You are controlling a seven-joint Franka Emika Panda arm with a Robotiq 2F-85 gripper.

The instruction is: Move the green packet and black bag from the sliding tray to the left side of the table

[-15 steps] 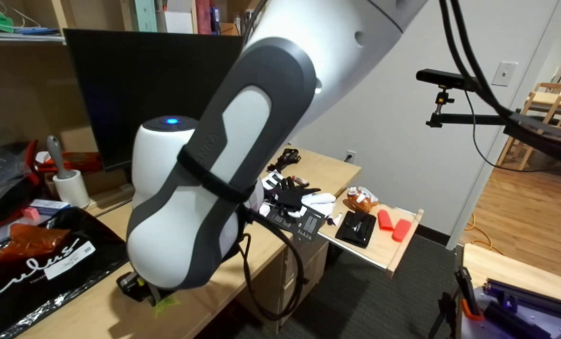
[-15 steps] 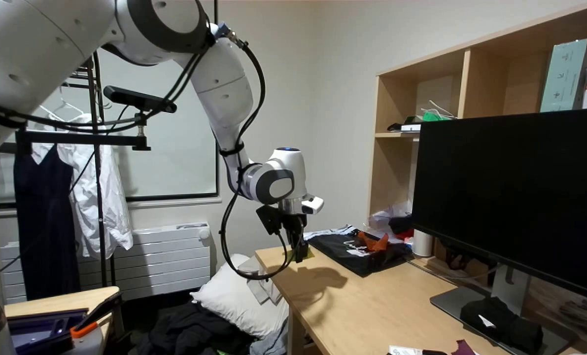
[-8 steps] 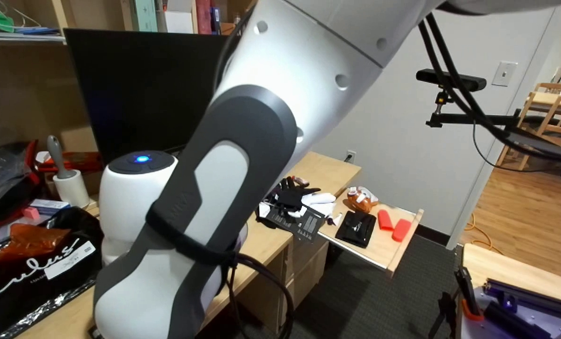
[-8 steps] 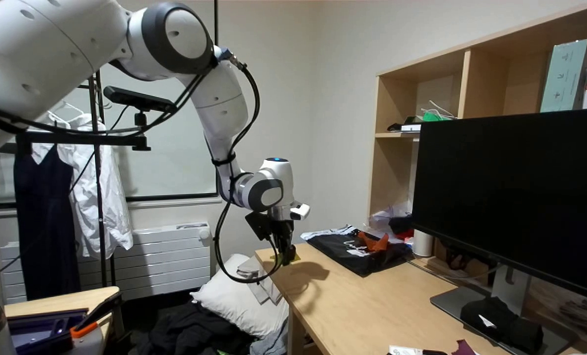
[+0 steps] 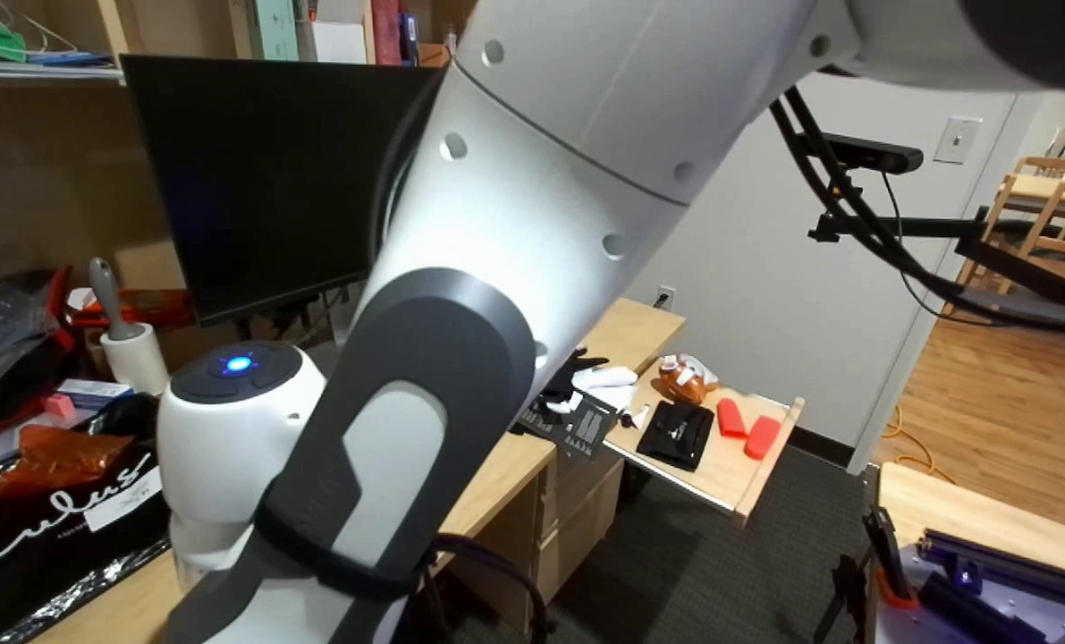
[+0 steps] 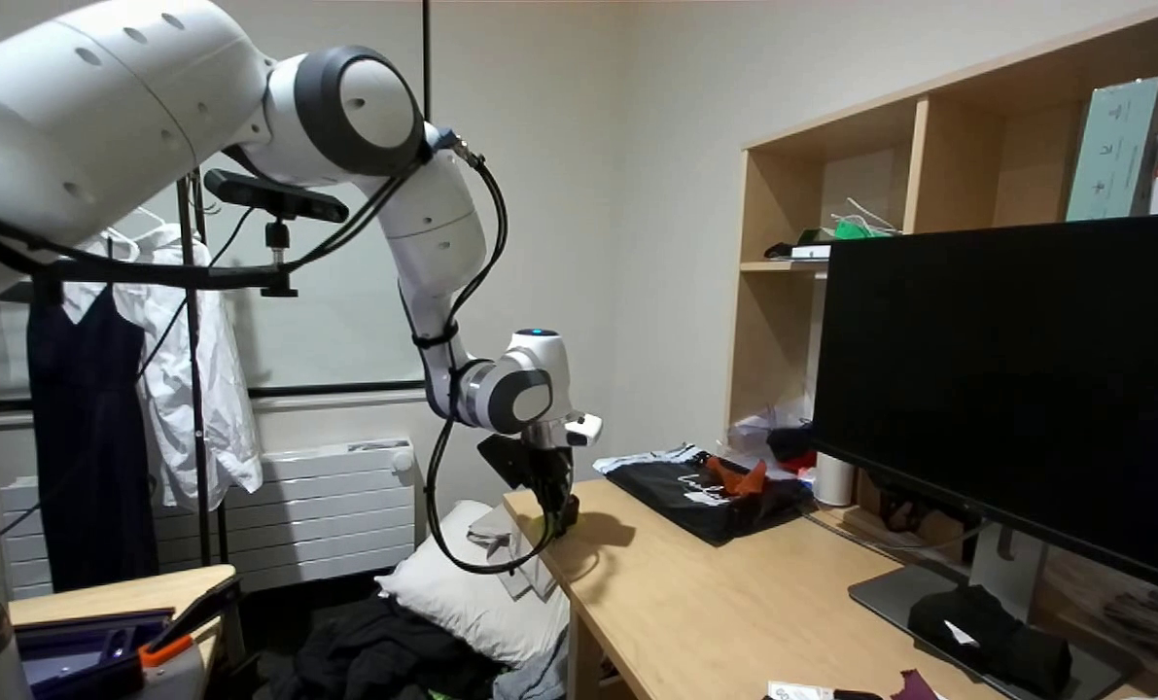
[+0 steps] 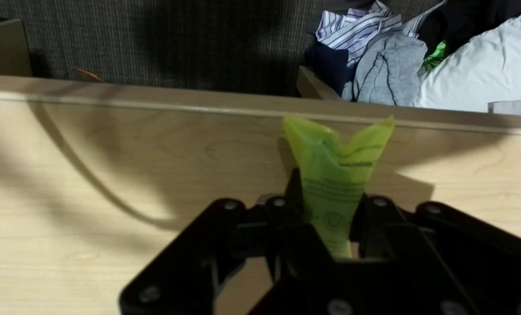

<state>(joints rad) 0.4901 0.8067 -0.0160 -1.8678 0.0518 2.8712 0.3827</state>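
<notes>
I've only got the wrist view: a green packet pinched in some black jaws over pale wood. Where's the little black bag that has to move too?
Observer: An exterior view shows the black bag lying on the pull-out board.
Visitor: All alone there?
Observer: No, two red pieces lie on that board as well.
Visitor: Is there any lookalike I might mix it up with?
Observer: Yes, a large shiny bag, black with white lettering, lies on the table.

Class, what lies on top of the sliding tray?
On the sliding tray lie the black bag, two red pieces and an orange-brown item. What is beneath them is only partly covered.
</notes>
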